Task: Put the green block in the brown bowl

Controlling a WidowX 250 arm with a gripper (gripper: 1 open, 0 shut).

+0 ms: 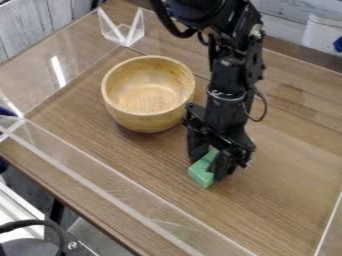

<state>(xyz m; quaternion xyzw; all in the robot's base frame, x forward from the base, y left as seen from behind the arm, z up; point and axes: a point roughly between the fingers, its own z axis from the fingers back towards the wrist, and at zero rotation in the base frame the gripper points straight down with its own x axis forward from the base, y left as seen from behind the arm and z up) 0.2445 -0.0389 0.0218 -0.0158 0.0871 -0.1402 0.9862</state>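
Note:
The green block [201, 173] lies on the wooden table in front of and to the right of the brown bowl [120, 115]. Only its near end shows. My gripper [218, 162] points straight down over the block, low on the table. Its black fingers [195, 152] press against the block's two long sides, so it is shut on the green block. The rest of the block is hidden behind the fingers. The bowl stands upright with nothing in it, a short way left of the gripper.
A low clear plastic wall [80, 165] runs around the table's edge. A small clear plastic piece [123, 30] stands at the back left corner. The arm [230, 50] rises from the gripper toward the back.

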